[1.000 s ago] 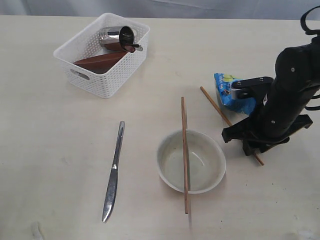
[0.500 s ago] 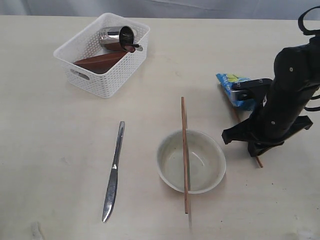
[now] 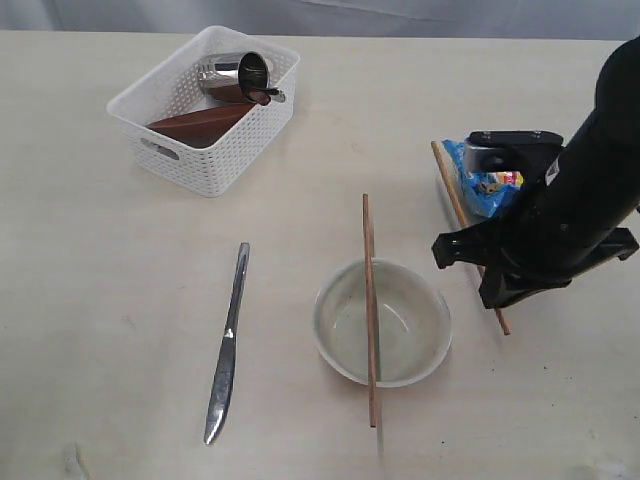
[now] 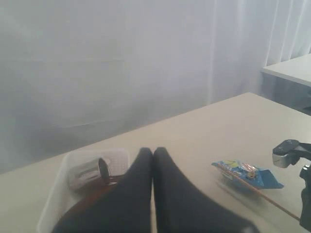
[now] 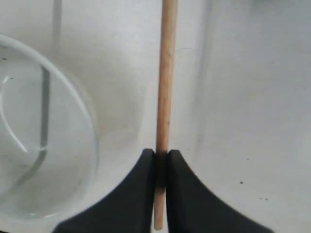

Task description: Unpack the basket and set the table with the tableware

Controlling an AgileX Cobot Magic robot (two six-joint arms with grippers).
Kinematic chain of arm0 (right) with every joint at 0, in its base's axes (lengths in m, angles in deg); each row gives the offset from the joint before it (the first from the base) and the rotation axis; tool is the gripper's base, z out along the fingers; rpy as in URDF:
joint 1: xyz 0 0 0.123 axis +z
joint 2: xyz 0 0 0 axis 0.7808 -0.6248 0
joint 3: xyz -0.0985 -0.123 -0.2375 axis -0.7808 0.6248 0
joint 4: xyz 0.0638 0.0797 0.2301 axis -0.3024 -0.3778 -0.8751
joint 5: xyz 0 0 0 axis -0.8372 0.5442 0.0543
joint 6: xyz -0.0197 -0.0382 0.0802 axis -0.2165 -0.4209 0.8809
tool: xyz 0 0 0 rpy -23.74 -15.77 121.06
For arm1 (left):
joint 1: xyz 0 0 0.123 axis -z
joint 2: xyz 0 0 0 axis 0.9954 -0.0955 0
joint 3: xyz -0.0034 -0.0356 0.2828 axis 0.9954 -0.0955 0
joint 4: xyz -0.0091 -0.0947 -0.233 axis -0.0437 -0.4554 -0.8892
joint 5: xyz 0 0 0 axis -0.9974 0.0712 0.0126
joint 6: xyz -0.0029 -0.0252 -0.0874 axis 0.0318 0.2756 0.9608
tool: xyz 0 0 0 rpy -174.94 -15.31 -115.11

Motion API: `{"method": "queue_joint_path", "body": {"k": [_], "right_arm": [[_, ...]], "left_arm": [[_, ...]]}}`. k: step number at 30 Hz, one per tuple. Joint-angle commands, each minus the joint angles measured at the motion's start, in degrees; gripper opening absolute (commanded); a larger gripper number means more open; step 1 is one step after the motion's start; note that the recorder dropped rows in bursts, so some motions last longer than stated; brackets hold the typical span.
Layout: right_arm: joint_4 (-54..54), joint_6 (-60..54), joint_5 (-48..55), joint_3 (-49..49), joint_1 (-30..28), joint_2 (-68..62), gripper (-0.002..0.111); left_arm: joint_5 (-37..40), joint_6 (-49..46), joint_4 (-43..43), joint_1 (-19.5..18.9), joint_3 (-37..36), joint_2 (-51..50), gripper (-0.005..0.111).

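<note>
Both claws are closed: my right claw [image 5: 160,154] pinches a wooden chopstick [image 5: 166,73] near one end, with the cream bowl [image 5: 63,145] just beside it. My left claw [image 4: 153,151] is pressed together.

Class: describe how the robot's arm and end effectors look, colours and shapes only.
The right arm is matt black, with bulky rounded links and a grey block. Left end effector and right end effector: two smooth black tapering fingers each.

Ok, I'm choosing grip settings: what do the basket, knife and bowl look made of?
Basket: white plastic, judging by its moulded perforated walls. Knife: steel, bright and mirror-like. Bowl: probably glazed ceramic, cream and glossy, though hard plastic is possible.
</note>
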Motion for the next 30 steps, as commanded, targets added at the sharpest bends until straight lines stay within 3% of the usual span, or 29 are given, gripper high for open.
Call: {"method": "queue_joint_path", "body": {"k": [1,12,19,30], "right_arm": [[-1.4,7.2,0.3,2.0,4.7,4.4,0.0],[-1.6,28.4,-9.7,6.1,24.5,7.3,0.0],[0.2,33.8,-9.5,7.1,25.0,7.3,0.0],[-5.5,28.1,-12.6,9.3,25.0,7.3,0.0]], "left_arm": [[-0.5,0.0,-0.2,0.0,-0.2,0.3,0.0],[-0.5,1.0,-0.5,0.0,-0.2,0.3,0.0],[-0.5,1.5,-0.6,0.0,0.0,0.3,0.0],[-0.5,1.5,-0.6,0.0,0.0,0.3,0.0]]}}
